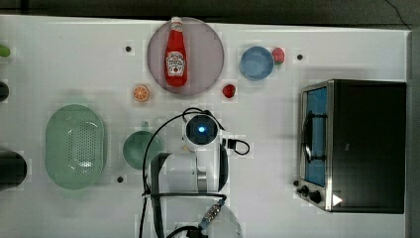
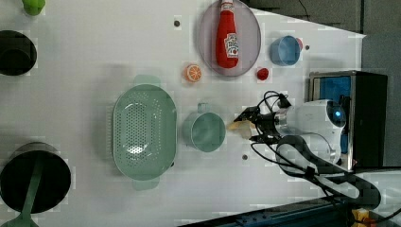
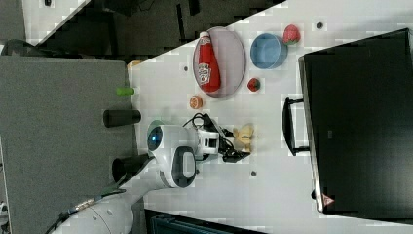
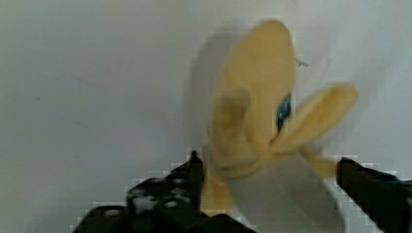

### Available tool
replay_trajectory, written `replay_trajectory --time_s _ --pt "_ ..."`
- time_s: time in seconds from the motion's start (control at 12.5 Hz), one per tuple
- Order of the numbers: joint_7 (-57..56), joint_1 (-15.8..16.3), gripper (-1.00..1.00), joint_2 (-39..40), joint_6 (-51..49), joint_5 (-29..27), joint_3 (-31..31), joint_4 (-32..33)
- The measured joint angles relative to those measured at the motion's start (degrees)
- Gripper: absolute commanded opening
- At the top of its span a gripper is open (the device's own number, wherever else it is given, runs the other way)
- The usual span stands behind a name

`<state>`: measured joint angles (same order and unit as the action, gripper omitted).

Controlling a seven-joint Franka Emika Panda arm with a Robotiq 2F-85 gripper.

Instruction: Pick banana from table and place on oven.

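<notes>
The banana (image 4: 252,107) lies flat on the white table (image 1: 74,64), between the green cup (image 2: 204,132) and the oven (image 1: 364,144), well apart from both. It looks soft and light, with splayed peel flaps that would likely fold under pressure; the thicker central body seems the sounder place to take hold. The gripper (image 4: 267,189) hangs low over it, fingers (image 4: 187,182) spread on either side of the body, no squeeze evident. Open table surrounds the fruit. The route toward the oven's black top appears free, though the door handle (image 3: 291,126) projects on that side, so a lift above the silver frame is judged necessary.
</notes>
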<state>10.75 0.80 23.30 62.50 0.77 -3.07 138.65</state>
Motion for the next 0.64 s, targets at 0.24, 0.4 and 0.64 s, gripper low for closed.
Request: replay_trajectory --time_s 0.24,0.4,0.64 --pt "0.0 -1.3 -0.28 -1.1 0.9 -1.1 -0.7 0.3" --pt "0.0 -1.2 -0.61 -2.0 1.0 0.1 0.3 0.8" --pt "0.2 -1.8 -0.61 -2.7 0.8 -0.2 0.7 -0.2"
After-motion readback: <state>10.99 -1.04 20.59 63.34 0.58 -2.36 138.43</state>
